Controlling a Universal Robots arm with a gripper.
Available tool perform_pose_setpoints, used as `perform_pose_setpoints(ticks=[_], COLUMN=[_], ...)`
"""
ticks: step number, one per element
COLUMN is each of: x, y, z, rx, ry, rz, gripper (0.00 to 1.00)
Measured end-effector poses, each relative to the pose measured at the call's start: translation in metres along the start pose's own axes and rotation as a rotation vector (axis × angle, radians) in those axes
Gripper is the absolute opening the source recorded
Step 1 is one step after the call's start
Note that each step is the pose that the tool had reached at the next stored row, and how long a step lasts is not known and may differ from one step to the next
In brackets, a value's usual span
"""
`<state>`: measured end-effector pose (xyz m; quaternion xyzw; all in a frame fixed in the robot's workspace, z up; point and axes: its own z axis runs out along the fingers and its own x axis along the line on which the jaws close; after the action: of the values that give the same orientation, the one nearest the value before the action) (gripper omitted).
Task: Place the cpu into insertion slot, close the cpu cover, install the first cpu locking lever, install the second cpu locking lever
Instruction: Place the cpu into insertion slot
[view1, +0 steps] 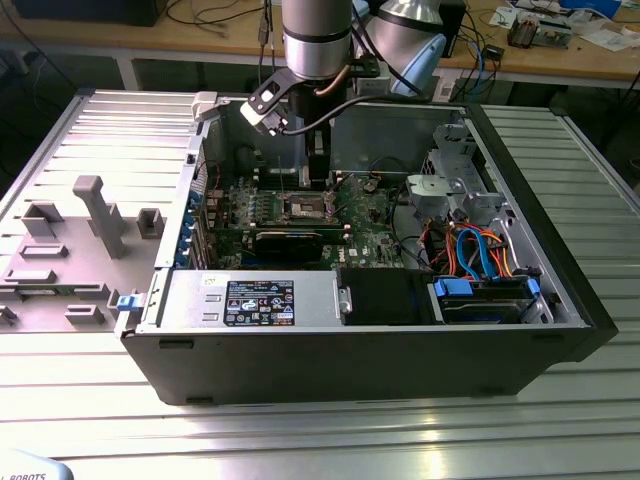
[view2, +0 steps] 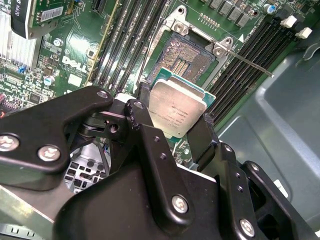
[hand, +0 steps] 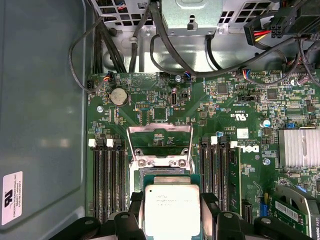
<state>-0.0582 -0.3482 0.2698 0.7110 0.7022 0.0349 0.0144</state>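
1. One small flat square chip with a dull silver-grey metal top and a thin green edge, the cpu (view2: 177, 107), sits between the two black metal fingers (view2: 140, 115) of my gripper (view2: 172, 122).
2. The jaws are squeezed onto the cpu and press on two opposite edges. In the first wrist view the cpu (hand: 171, 200) looks level in the gripper (hand: 172, 212).
3. I think this chip is very light, thin and stiff. It will not bend, but it is easy to hurt. Its smooth top could slip if the squeeze is weak.
4. The side edges are the best place to hold it, as I do now. I cannot see the underside, and I would keep off it.
5. The cpu hangs just above the insertion slot (view2: 187, 55), a square socket with a pale metal rim and a dark middle, on the green motherboard (view2: 75, 50). It is not in the slot yet, because the slot's middle is bare.
6. The cpu cover (hand: 160, 129), a thin silvery metal frame with a square window, is flipped open on the side of the slot away from the chip. Long black RAM slots (hand: 107, 180) run along both sides.
7. In the exterior view the gripper (view1: 318, 178) reaches down into the open black computer case (view1: 350, 360), over the insertion slot (view1: 305, 208).
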Motion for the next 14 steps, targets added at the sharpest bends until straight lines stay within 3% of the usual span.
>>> perform_pose_setpoints(ticks=[10, 14], x=[-0.0001, -0.0004], y=[-0.0005, -0.0019], z=[0.0023, 0.0139], rx=[-0.0001, -0.0001], ry=[0.0001, 0.0007], rz=[0.000, -0.001], gripper=[0.54, 0.54])
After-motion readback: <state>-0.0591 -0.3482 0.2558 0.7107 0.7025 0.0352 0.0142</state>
